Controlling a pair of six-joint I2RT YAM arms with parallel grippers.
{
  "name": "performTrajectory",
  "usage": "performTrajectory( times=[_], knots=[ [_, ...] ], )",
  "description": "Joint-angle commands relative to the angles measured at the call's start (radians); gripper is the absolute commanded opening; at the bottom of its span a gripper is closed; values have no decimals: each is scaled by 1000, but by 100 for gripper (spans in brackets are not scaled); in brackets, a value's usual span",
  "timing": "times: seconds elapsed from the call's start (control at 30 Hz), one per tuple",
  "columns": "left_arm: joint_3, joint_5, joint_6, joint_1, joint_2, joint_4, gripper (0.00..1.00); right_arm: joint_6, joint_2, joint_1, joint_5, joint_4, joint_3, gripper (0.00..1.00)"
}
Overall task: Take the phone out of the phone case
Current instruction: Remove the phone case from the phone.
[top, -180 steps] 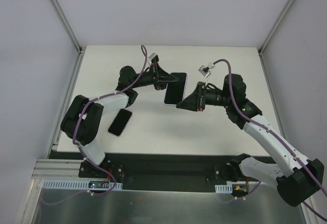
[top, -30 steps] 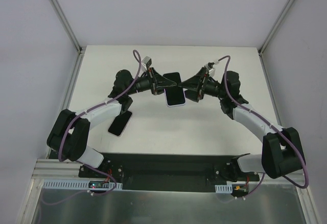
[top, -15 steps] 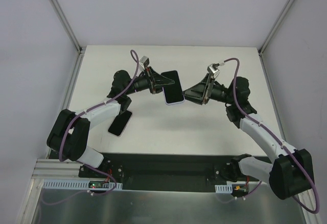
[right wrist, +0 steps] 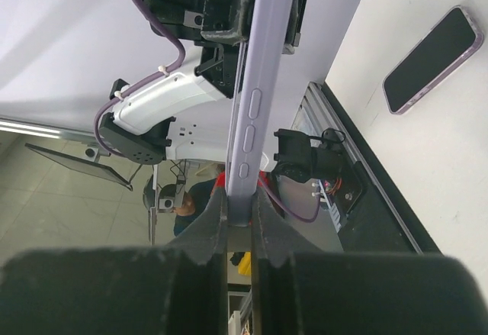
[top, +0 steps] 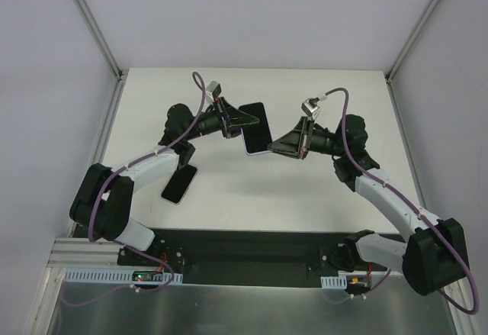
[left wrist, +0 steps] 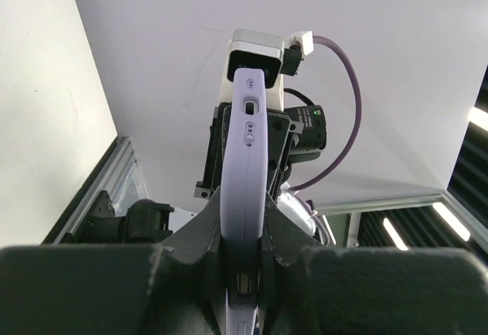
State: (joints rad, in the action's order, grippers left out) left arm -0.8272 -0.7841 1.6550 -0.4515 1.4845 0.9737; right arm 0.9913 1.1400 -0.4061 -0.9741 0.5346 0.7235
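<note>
White tabletop [top: 305, 190] below; left gripper [left wrist: 244, 232] and right gripper [right wrist: 238, 205] clamped the lilac plastic phone case [left wrist: 245, 190], black phone [top: 258, 129] apparently not yet extracted.

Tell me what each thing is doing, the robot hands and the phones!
cased phone: in the air, inside its lilac case.
left gripper: shut on the cased phone.
right gripper: shut on the cased phone's other edge.
second phone: lying flat on the table, untouched.
</note>
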Motion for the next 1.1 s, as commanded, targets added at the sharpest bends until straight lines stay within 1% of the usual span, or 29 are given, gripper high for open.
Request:
performTrajectory(
  times=[0.0, 0.1, 0.17, 0.37, 0.57, 0.7, 0.83, 1.07],
  knots=[
    [-46, 6, 15, 20, -44, 77, 0, -33, -16, -11, -28, 64, 47, 1],
    [-39, 6, 20, 30, -38, 76, 0, -36, -31, -22, -37, 113, 48, 1],
    [-32, 6, 31, 40, -24, 79, 0, -71, -52, -34, -57, 134, 71, 2],
    [-23, 6, 138, 40, 77, 140, 0, -200, -108, -91, -118, 139, 174, 1],
    [-33, 17, 193, 30, 134, 154, 0, -284, -95, -138, -185, 127, 237, 1],
    [-49, 20, 207, 19, 140, 155, 0, -339, -85, -166, -202, 87, 246, 1],
    [-56, 16, 224, 14, 138, 154, 0, -399, -89, -183, -221, 84, 238, 2],
    [-73, 9, 239, 5, 131, 154, 0, -586, -83, -188, -230, -93, 261, 1]
  ],
)
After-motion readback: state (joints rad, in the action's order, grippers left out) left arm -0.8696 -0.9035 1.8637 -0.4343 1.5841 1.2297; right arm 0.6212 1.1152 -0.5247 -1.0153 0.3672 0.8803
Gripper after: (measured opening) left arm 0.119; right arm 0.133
